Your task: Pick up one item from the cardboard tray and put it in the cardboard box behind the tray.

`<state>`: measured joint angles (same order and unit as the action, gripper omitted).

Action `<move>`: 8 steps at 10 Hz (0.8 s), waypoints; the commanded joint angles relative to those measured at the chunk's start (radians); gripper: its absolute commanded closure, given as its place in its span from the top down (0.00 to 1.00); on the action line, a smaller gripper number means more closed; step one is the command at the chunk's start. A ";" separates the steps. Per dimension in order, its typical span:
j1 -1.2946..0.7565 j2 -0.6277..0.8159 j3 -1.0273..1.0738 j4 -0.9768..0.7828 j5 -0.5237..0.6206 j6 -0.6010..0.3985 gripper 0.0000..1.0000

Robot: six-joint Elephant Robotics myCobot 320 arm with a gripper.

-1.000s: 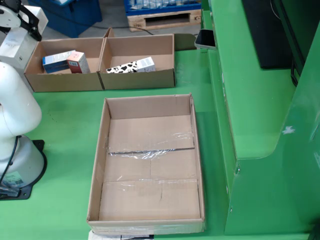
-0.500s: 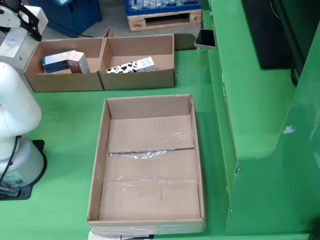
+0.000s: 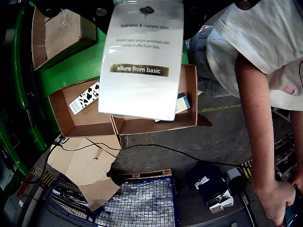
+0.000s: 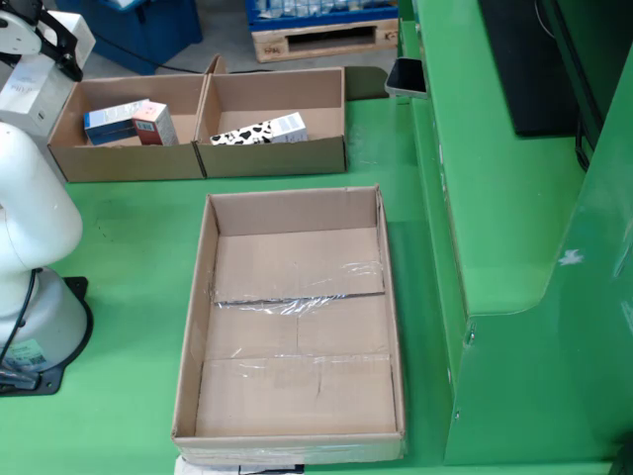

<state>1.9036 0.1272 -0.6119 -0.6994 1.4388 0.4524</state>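
Carry step, item in transit. Wrist view: white carton (image 3: 142, 59) fills the near frame, held at the end effector (image 3: 142, 7), whose fingers are cut off at the top edge; the grip itself is not visible. Below it sit the two cardboard boxes (image 3: 156, 124), with a cow-print pack (image 3: 85, 97) in one. Fixed view: tray (image 4: 193, 327) looks empty; the carton shows at top left (image 4: 25, 89), over the left box (image 4: 129, 158). Next move, as I judge it: lower and release inside that box. A person's arm (image 3: 258, 127) is in the wrist view, beyond the boxes. Which compartment lies exactly under the carton is hard to tell.
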 commanded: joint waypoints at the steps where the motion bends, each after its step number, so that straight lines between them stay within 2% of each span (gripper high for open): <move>1: 0.007 0.021 0.019 0.015 -0.008 -0.005 0.00; 8: 0.030 0.025 0.016 0.008 -0.023 0.016 0.00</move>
<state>1.9036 0.1272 -0.6119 -0.6994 1.4388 0.4524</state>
